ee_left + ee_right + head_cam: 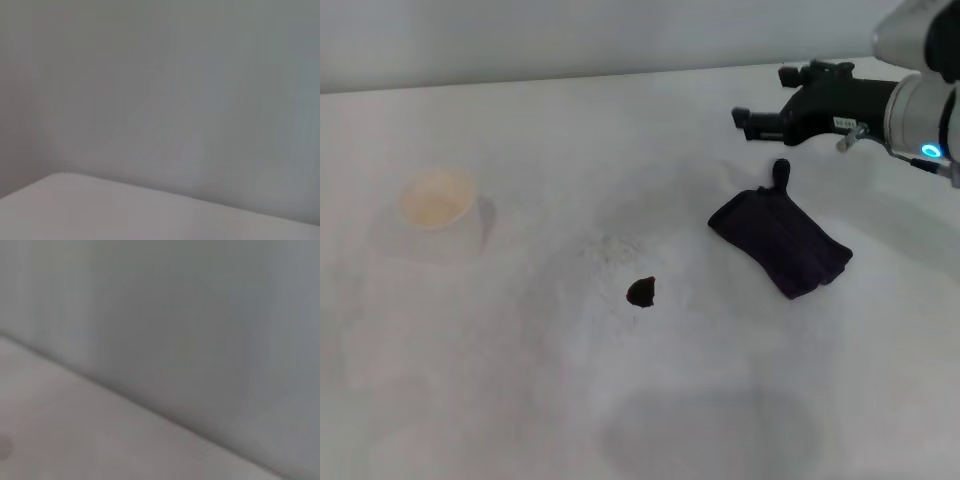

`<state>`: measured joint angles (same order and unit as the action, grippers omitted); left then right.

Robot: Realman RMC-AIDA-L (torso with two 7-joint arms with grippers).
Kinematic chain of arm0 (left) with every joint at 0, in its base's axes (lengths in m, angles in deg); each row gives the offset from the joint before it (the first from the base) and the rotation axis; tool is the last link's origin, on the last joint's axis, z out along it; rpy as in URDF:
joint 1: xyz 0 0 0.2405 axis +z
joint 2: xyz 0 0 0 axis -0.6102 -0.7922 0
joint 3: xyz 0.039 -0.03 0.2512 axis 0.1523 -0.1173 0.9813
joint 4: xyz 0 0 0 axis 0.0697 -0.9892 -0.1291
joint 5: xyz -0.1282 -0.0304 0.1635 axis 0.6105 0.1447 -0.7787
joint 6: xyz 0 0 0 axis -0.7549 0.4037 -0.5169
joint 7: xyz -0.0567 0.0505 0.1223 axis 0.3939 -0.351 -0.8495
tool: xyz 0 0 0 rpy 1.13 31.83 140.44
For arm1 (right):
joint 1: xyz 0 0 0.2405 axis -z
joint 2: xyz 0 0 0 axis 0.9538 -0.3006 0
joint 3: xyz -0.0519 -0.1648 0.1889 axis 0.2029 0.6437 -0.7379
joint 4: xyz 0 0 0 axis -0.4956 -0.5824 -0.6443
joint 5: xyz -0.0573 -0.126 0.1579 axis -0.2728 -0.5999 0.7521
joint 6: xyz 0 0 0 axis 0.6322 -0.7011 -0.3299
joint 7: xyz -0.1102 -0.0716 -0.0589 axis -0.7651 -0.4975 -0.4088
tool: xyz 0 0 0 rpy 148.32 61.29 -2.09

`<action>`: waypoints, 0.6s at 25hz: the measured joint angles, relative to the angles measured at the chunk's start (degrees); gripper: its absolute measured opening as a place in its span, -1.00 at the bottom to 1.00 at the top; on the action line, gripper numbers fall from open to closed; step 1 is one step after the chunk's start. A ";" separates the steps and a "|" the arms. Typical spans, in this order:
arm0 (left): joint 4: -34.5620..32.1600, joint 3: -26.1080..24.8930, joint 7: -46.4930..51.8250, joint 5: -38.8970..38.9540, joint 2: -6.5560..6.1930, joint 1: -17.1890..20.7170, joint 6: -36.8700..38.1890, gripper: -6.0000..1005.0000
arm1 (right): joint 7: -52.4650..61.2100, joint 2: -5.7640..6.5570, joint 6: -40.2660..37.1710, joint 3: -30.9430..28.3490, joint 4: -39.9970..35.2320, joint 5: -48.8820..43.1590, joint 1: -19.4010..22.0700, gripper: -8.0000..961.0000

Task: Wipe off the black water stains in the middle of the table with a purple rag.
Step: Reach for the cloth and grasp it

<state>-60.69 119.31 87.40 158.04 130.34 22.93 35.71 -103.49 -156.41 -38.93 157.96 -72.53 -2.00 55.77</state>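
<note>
The purple rag (pixel 780 240) lies folded on the white table (pixel 520 400), right of centre, with its loop tab (pixel 780 170) pointing to the far side. The black water stain (pixel 641 291), a small dark blot, sits near the table's middle, left of the rag, with faint grey speckles (pixel 610 248) just beyond it. My right gripper (pixel 766 97) hovers above the table beyond the rag's far end, fingers apart and empty, not touching the rag. My left gripper is out of view. Both wrist views show only the wall and a strip of table.
A pale translucent cup (pixel 440 205) with a yellowish inside stands at the left of the table. The table's far edge (pixel 570 75) meets a grey wall. The left wrist view shows a table corner (pixel 60 175).
</note>
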 joint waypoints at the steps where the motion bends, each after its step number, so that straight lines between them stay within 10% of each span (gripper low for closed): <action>1: 0.21 0.00 0.67 -0.04 -0.02 -0.21 -0.40 0.78 | 5.20 -0.17 2.19 -0.21 -2.42 -6.20 -0.17 0.76; 6: 0.80 -0.02 1.35 -0.06 -0.12 -1.36 -1.51 0.78 | 19.41 -0.61 12.37 0.68 -11.13 -24.01 -0.41 0.74; 15: 0.98 -0.03 1.37 -0.18 -0.08 -1.83 -1.25 0.78 | 21.57 -0.65 20.61 3.06 -13.29 -27.36 -0.29 0.72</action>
<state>-59.71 119.28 88.77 157.86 130.26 21.09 34.46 -81.92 -157.06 -18.32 161.02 -85.81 -29.36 55.48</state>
